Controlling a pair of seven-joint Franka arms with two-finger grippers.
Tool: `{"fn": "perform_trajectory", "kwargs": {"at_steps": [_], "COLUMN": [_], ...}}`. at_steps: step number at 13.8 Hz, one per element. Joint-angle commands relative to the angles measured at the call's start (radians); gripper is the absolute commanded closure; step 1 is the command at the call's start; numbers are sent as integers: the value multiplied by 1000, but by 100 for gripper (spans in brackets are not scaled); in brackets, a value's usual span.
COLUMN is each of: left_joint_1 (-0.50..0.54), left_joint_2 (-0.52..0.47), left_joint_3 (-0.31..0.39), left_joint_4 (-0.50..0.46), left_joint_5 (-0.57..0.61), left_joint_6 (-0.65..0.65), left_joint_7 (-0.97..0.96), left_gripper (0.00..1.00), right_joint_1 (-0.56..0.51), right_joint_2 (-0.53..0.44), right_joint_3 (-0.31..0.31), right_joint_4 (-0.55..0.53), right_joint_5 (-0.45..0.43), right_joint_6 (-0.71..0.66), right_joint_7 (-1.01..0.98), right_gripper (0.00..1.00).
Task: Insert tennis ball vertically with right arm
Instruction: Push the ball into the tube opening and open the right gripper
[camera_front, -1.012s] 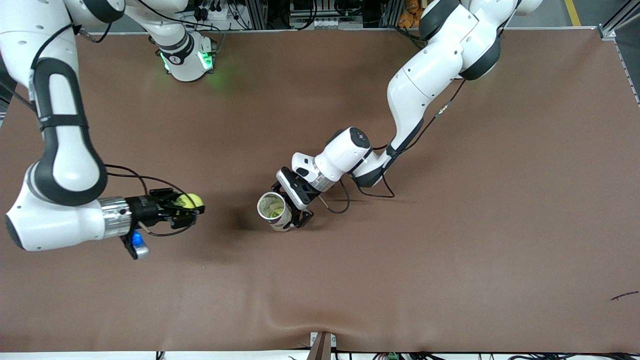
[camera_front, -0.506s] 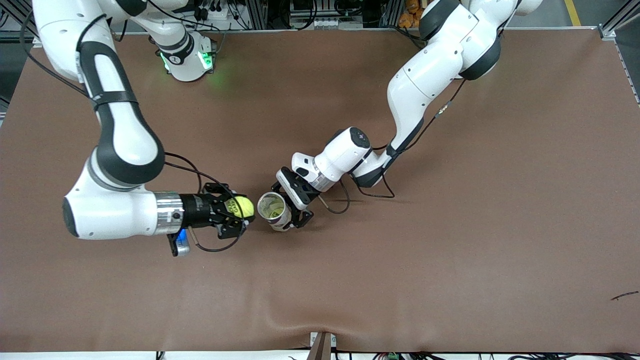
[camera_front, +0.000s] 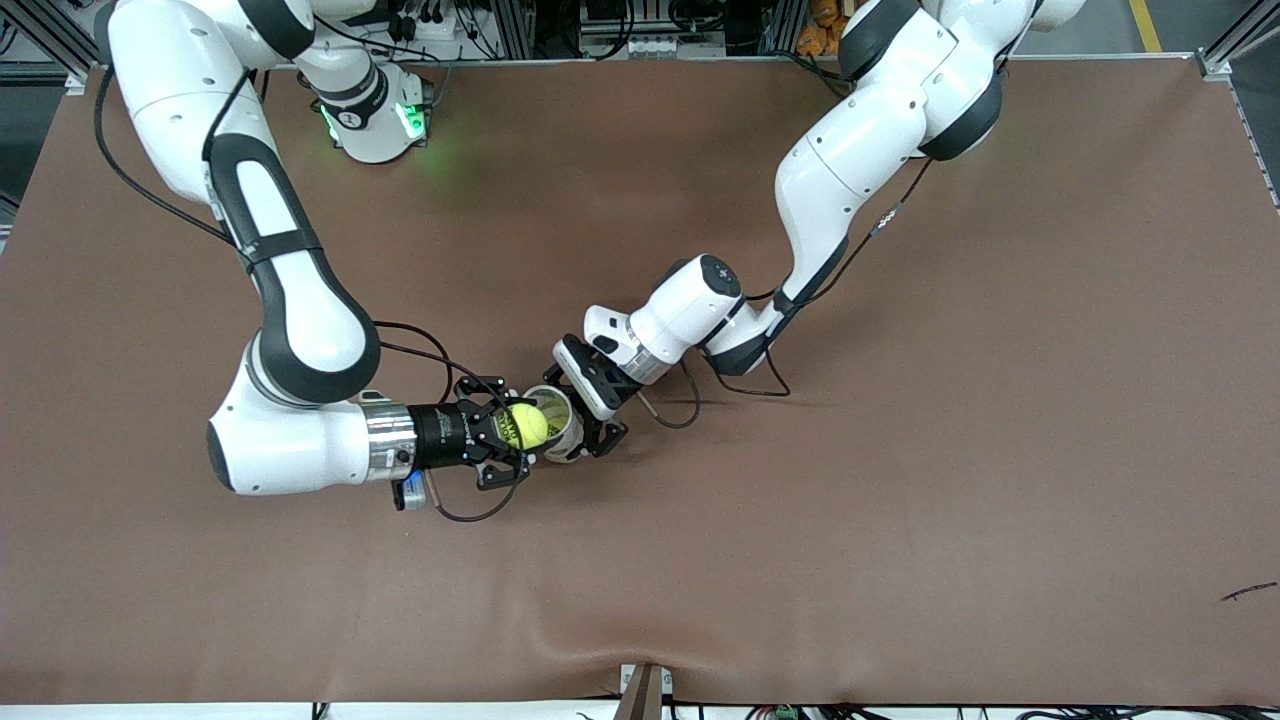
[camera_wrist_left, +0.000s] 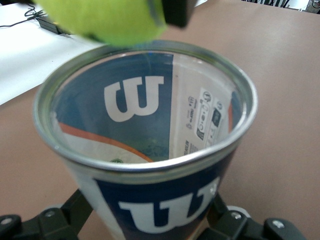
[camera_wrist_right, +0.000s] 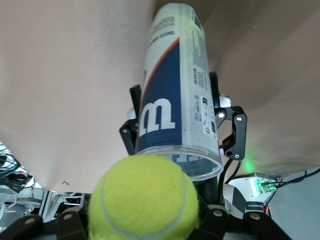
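A yellow-green tennis ball (camera_front: 527, 425) (camera_wrist_right: 142, 200) is held in my right gripper (camera_front: 512, 432) (camera_wrist_right: 145, 222), whose black fingers are shut on it. The ball (camera_wrist_left: 107, 17) hangs just above the rim of an open tennis ball can (camera_front: 562, 412) (camera_wrist_left: 165, 200) (camera_wrist_right: 175, 100), over the edge toward the right arm's end of the table. The can, blue and white with a metal rim, is held tilted above the table. My left gripper (camera_front: 575, 433) (camera_wrist_left: 150, 227) is round its upper part, one finger on each side.
A brown mat (camera_front: 900, 500) covers the whole table. The right arm's base (camera_front: 375, 120), lit green, stands at the table's edge farthest from the front camera. A small dark scrap (camera_front: 1250, 590) lies near the left arm's end.
My right arm has carried the ball from the right arm's end of the table across to the can's rim. The left arm and the can have stayed still.
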Motion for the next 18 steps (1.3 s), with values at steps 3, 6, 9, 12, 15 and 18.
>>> {"fn": "perform_trajectory", "kwargs": {"at_steps": [3, 6, 9, 12, 15, 18], "left_joint_1": [1, 0, -2, -3, -5, -5], "left_joint_2": [-8, -8, -8, -9, -9, -9], "left_joint_3": [3, 3, 3, 3, 3, 3], "left_joint_4": [-7, -7, -7, -7, -7, -7], "left_joint_5": [11, 11, 11, 11, 12, 22], "left_joint_6": [11, 13, 30, 37, 44, 45], "left_joint_7": [3, 3, 3, 3, 3, 3], "left_gripper": [3, 3, 3, 3, 3, 3], "right_joint_1": [10, 2, 19, 27, 31, 31], "right_joint_2": [-26, -29, -23, -20, -18, -17], "right_joint_3": [-6, -9, -11, -11, -11, -12], "right_joint_4": [-17, -17, -19, -19, -19, -17], "right_joint_5": [20, 15, 15, 15, 15, 12], "right_joint_6": [-80, -155, -139, -105, -82, -82], "right_joint_7": [35, 39, 37, 36, 36, 37], "right_gripper": [67, 67, 67, 67, 62, 0]}}
